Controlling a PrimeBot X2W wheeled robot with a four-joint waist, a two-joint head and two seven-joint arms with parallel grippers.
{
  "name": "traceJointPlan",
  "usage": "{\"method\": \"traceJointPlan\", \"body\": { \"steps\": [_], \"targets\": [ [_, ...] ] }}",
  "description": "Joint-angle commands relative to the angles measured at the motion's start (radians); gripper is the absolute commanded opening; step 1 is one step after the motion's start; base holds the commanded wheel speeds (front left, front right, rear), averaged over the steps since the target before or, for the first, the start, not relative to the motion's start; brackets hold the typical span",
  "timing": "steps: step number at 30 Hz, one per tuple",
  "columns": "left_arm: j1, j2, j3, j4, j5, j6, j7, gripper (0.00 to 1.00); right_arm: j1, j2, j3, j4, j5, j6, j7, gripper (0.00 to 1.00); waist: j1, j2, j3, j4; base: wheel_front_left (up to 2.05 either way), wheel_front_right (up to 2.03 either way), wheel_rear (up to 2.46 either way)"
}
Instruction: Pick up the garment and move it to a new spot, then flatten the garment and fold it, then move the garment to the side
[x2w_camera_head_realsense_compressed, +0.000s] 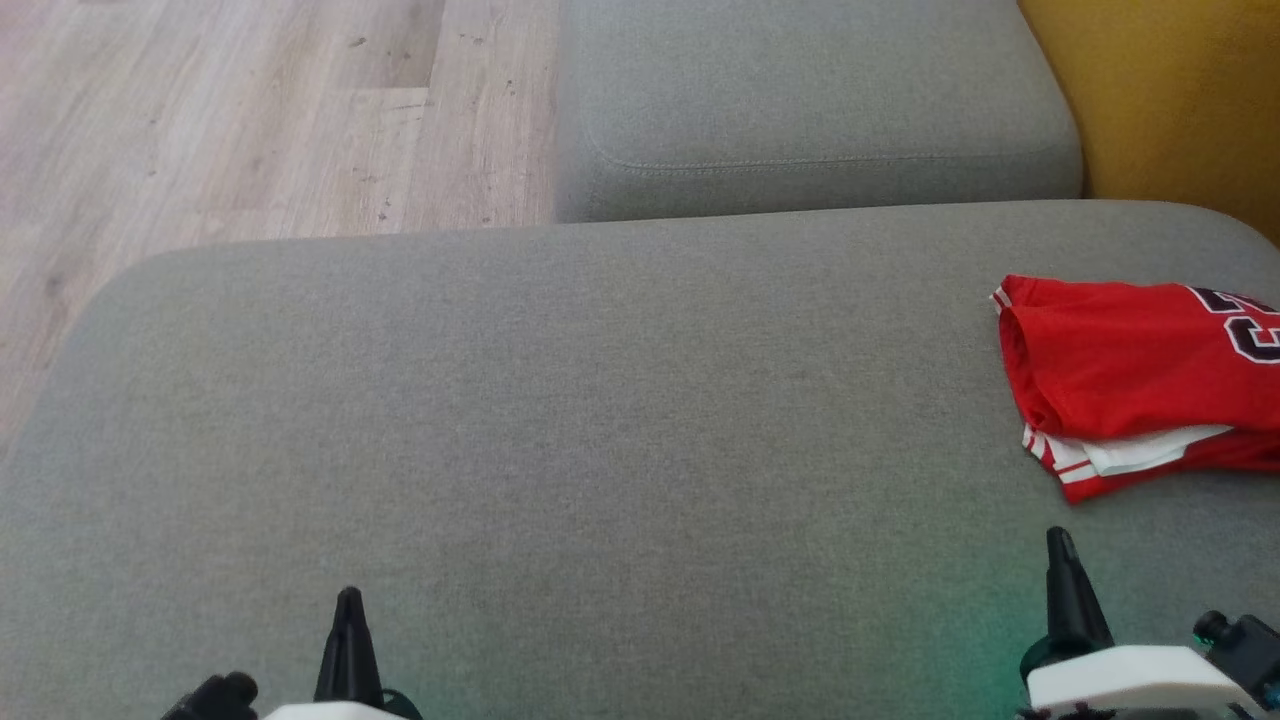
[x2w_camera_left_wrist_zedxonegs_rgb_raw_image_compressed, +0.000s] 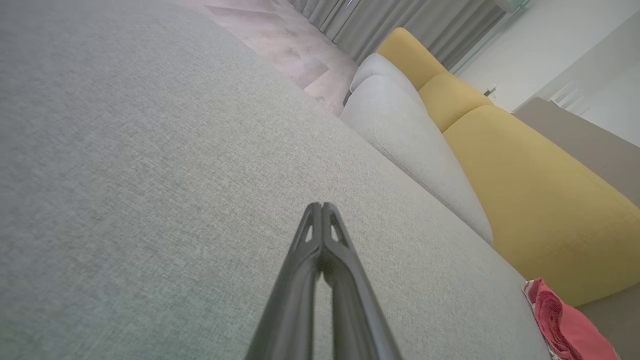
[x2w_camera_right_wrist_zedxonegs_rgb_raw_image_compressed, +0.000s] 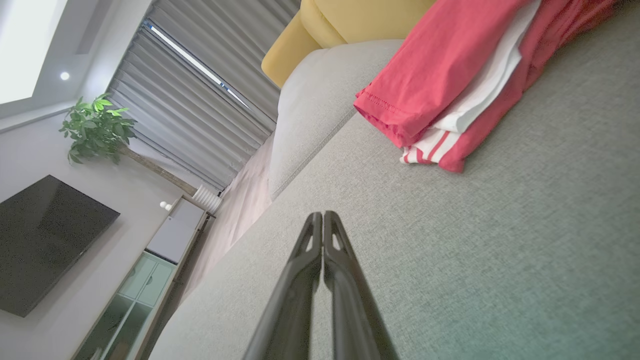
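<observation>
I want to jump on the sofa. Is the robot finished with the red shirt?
Looks done: the red fabric jersey with white trim lies folded at the right side of the grey fabric sofa cushion. In hand: nothing; the left fingers and right fingers are shut, empty, apart from it. Left: probably nothing.

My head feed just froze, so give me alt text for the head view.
A folded red jersey lies at the right of a grey sofa cushion, cut off by the frame edge. The left tool and right tool sit shut and empty at the bottom, clear of it.
</observation>
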Motion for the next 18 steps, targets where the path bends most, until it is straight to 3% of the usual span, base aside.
{"method": "traceJointPlan", "body": {
  "steps": [1, 18],
  "targets": [
    [-0.059, 0.009, 0.026, -0.025, -0.027, -0.013, 0.008, 0.00, -0.056, -0.016, 0.000, -0.032, 0.026, 0.000, 0.007, 0.00, -0.0001, 0.0000, 0.001, -0.001, 0.00, 0.00, 0.00],
    [-0.105, 0.011, 0.084, -0.013, -0.228, -0.055, 0.055, 0.00, -0.100, -0.018, -0.026, -0.032, 0.213, -0.001, 0.055, 0.00, -0.0001, 0.0000, 0.019, -0.013, 0.00, 0.00, 0.00]
  ]
}}
